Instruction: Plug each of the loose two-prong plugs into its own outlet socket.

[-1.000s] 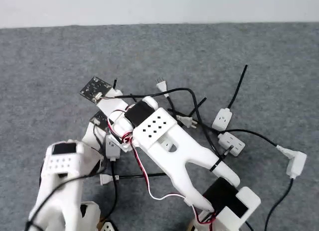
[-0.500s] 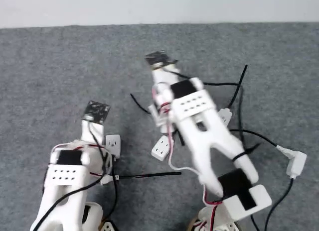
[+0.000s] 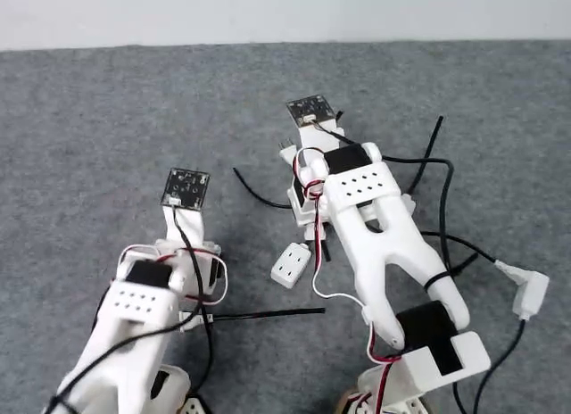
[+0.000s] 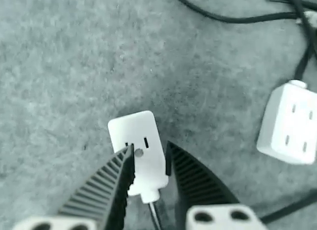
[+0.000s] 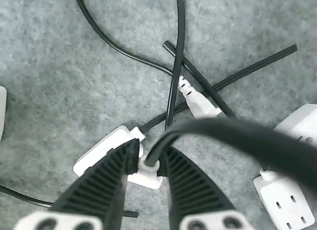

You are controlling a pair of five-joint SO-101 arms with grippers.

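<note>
Left claw (image 4: 148, 149) is over a white single outlet socket (image 4: 134, 133), one finger over its face and one by its right edge, slots facing up. It's resting on the grey table (image 3: 98, 111). White double socket (image 3: 290, 264) lies near, between the arms. Right claw (image 5: 150, 150) is closed on a white plug body (image 5: 144, 178) at the end of a thick black cable (image 5: 233, 131), over crossed cords. Another loose plug (image 5: 200, 105) lies just beyond it, unplugged.
</note>
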